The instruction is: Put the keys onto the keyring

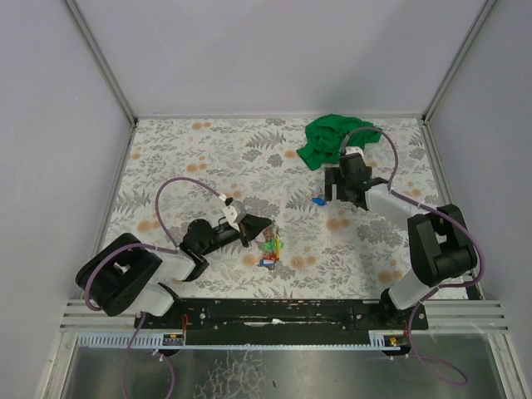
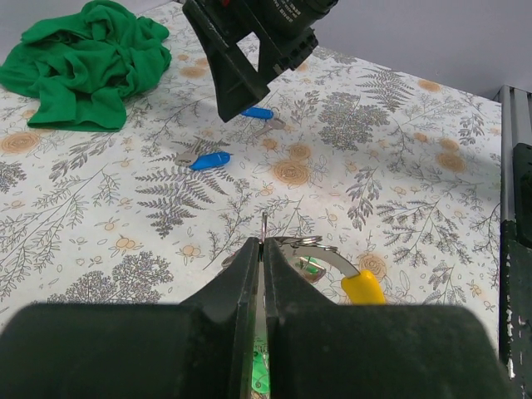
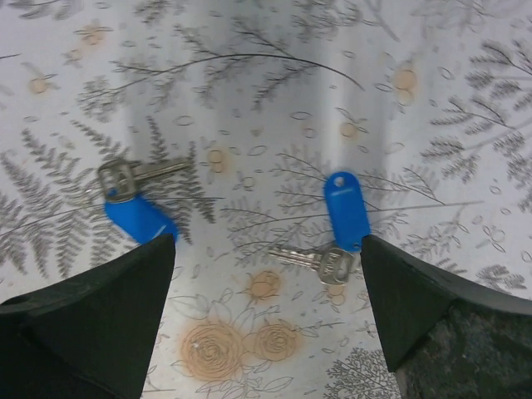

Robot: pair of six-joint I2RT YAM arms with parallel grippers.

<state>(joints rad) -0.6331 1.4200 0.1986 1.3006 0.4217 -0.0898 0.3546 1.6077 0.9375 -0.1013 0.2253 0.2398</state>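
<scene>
Your left claw (image 2: 262, 245) seems pinched on the thin silvery wire keyring (image 2: 309, 243); right claw (image 3: 266, 245) spread over two blue-headed keys (image 3: 346, 209).

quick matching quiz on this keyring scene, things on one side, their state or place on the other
1. left end effector
2. right end effector
3. green cloth
4. blue keys

a. bunched up at the far side of the table
b. open, fingers spread wide
c. shut on the keyring
d. lying flat under the right arm's camera

Pairs: 1-c, 2-b, 3-a, 4-d
</scene>
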